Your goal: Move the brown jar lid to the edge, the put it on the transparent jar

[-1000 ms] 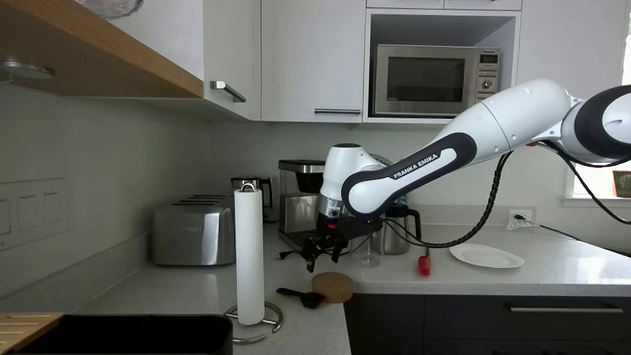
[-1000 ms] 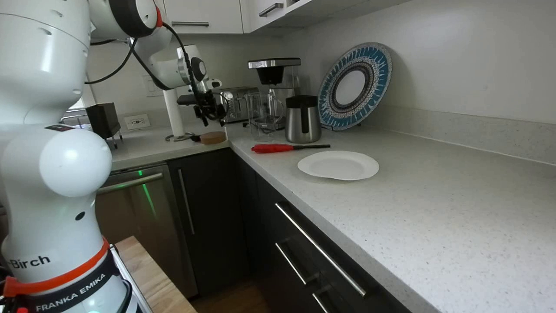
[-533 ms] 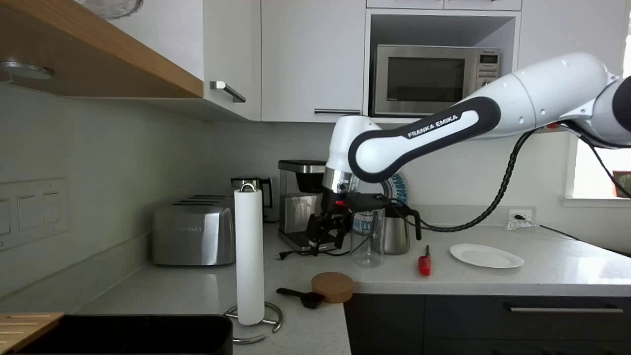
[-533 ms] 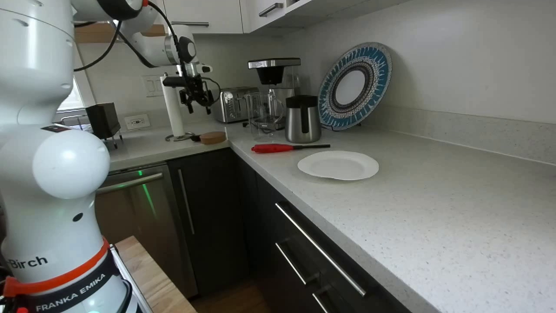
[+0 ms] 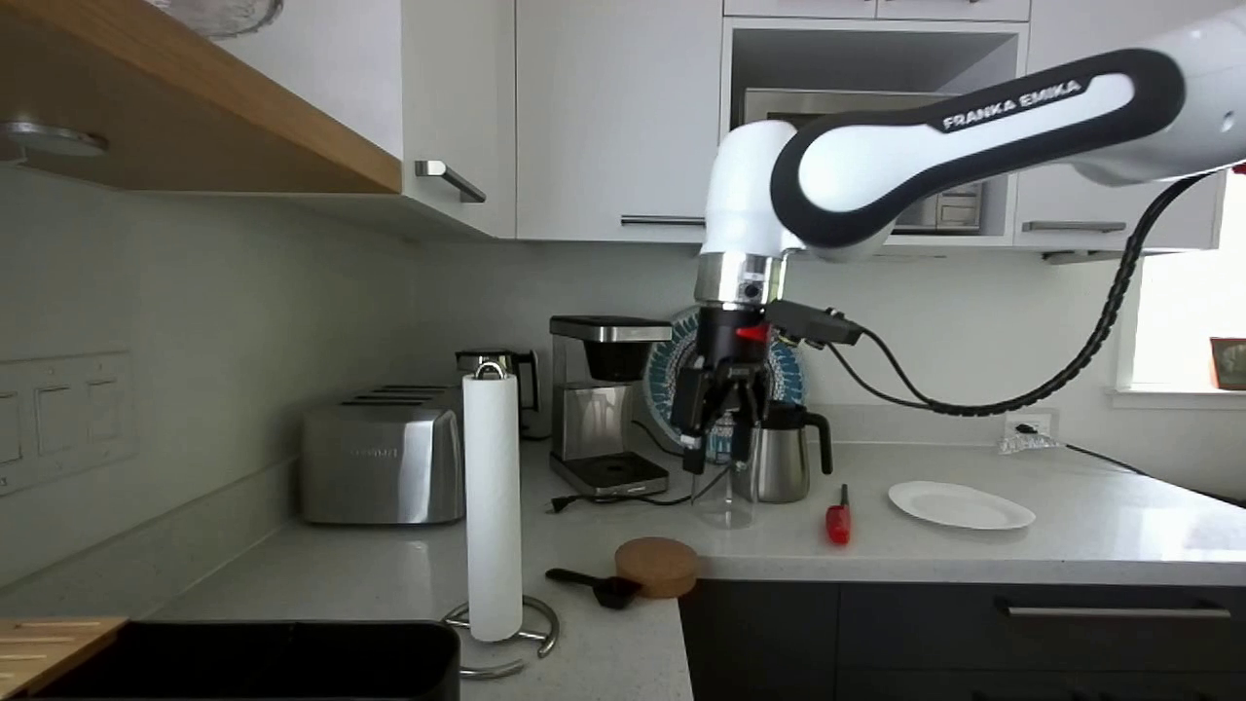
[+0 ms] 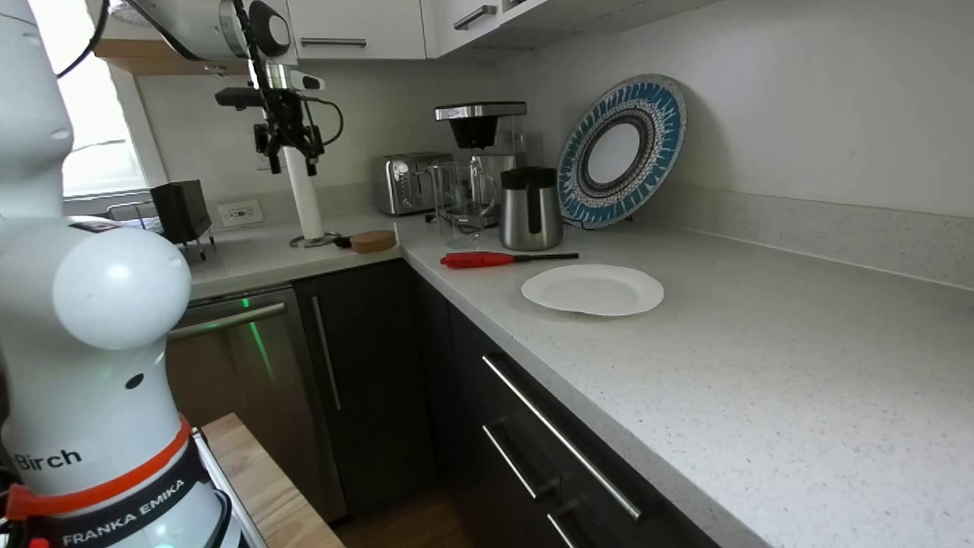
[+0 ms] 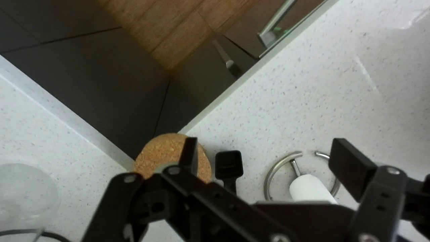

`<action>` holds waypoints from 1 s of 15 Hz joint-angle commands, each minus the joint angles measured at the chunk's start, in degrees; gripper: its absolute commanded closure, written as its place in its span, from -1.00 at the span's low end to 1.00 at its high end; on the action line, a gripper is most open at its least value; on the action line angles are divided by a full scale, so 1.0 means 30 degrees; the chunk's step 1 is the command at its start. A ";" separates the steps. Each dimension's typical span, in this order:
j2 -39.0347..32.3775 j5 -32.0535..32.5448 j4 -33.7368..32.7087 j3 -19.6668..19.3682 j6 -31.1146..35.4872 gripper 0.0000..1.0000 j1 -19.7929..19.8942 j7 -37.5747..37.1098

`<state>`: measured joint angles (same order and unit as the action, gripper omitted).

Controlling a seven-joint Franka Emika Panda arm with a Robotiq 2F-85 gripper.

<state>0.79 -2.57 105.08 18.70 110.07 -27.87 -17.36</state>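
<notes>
Of the fingers [image 7: 190,154], spread wide and empty, one partly covers the brown jar lid [image 7: 159,149] in the wrist view, where the transparent jar [image 7: 25,191] is faint and cut off at the left. The lid lies on the counter [image 7: 295,94], at the inner corner of the edge [image 7: 67,116], just beside a black scoop [image 7: 229,164], well below the fingers.

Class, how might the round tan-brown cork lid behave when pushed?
The cork lid is probably light, given its speckled cork surface. Its flat disc shape suggests sliding, not rolling. It seems to overhang the pale grey countertop edge, so might tip off.
</notes>
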 commanded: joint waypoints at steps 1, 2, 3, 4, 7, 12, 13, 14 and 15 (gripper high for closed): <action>0.4607 -0.1174 0.4041 0.0280 -0.0483 -1.00 0.0992 -0.0007; 0.5694 -0.1328 0.4866 0.0188 -0.0587 -1.00 0.1189 0.0083; 0.6764 -0.1309 0.5760 0.0125 -0.0773 -1.00 0.1400 0.0013; 0.7655 -0.1256 0.6459 0.0075 -0.0973 -1.00 0.1618 0.0021; 1.0516 -0.1408 0.9010 -0.0201 -0.0132 -1.00 0.2410 -0.0600; 1.1017 -0.1978 0.9862 -0.0281 0.0420 -1.00 0.3282 -0.0489; 1.1283 -0.2047 1.0236 -0.0342 0.0585 -1.00 0.3337 -0.0489; 1.1413 -0.2088 1.0411 -0.0349 0.0687 -1.00 0.3343 -0.0521; 1.1461 -0.2103 1.0470 -0.0340 0.0713 -1.00 0.3345 -0.0566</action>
<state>34.97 -7.98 136.69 16.41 112.49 -19.44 -19.82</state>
